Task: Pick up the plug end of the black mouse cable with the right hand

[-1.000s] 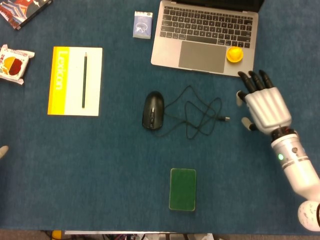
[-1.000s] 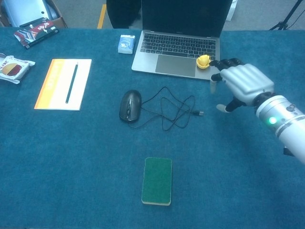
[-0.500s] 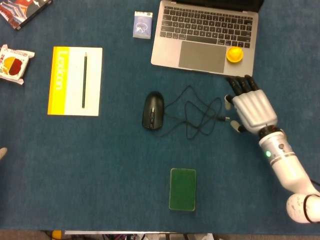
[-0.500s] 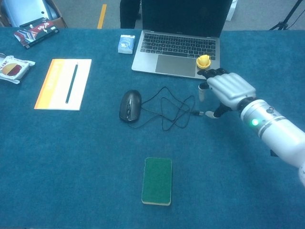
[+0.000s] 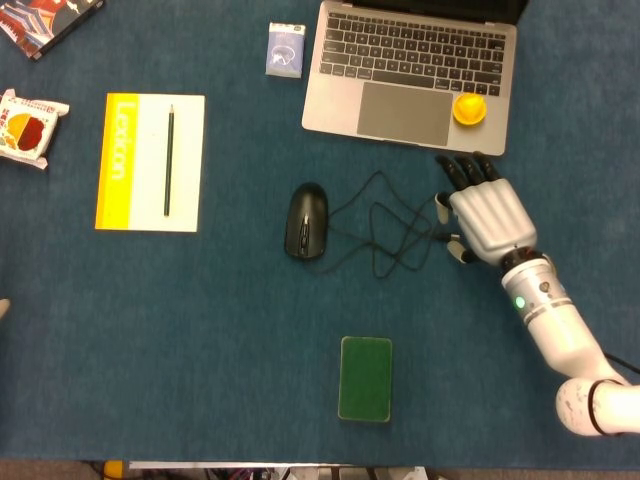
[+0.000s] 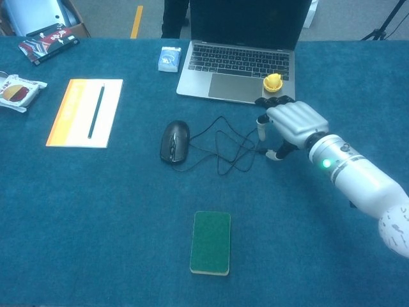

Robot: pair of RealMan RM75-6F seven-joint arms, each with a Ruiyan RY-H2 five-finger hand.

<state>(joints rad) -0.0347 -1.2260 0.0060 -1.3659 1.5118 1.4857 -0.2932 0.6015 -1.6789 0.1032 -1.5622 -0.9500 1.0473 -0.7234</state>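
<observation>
The black mouse (image 5: pixel 306 221) lies mid-table, and its cable (image 5: pixel 395 232) trails right in loose loops. The plug end (image 6: pixel 261 151) rests on the cloth at the loops' right side. My right hand (image 5: pixel 485 215) is palm down at the cloth just right of it, fingers spread and pointing toward the laptop. Its thumb tip (image 6: pixel 273 155) sits right at the plug; I cannot tell whether they touch. Nothing is held in that hand (image 6: pixel 291 123). Of my left hand only a pale sliver (image 5: pixel 3 311) shows at the left edge of the head view.
An open laptop (image 5: pixel 410 70) stands just beyond the right hand, with a small yellow object (image 5: pixel 469 108) on its palm rest. A green block (image 5: pixel 365 378) lies near the front. A yellow notebook (image 5: pixel 150 162) with a pencil, a small box (image 5: pixel 284 50) and a snack packet (image 5: pixel 25 127) lie left.
My right hand has moved left and down, from beside the laptop's corner to right at the plug end. The cable and mouse have not shifted.
</observation>
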